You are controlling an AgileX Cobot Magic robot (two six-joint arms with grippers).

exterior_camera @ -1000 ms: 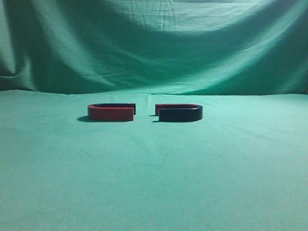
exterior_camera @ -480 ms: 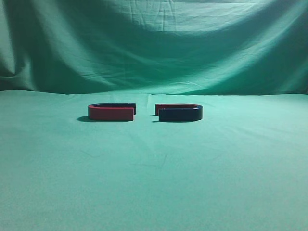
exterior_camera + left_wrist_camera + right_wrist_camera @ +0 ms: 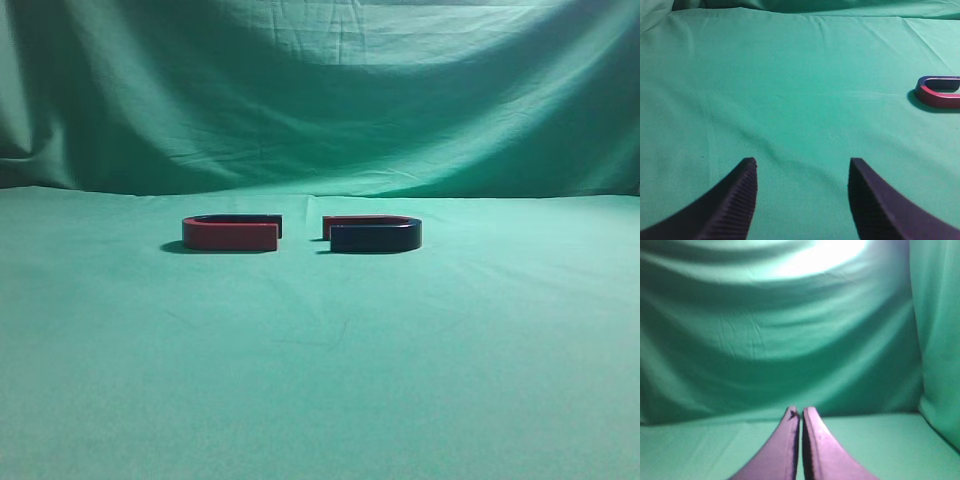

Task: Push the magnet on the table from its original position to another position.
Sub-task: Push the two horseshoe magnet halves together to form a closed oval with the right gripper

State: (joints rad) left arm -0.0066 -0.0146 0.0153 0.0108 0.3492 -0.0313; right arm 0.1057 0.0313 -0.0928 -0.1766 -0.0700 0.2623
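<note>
My left claw (image 3: 802, 172) hangs spread wide over the table (image 3: 790, 100), holding nothing, and my right claw (image 3: 800, 415) is pinched shut on nothing, facing the draped backdrop (image 3: 765, 340) with no magnet in its sight. The magnet (image 3: 375, 234) I must push, dark arm toward the front camera, lies out in mid-table, well apart from both claws. The only thing my left camera shows, far ahead and off to its right, is the other magnet (image 3: 939, 92), red arm nearest. The two lie close with open ends facing across a small gap, so I judge that a push toward that gap might snap them together or shove the neighbour away. Pressing too low could wrinkle the cloth and skew the slide.
</note>
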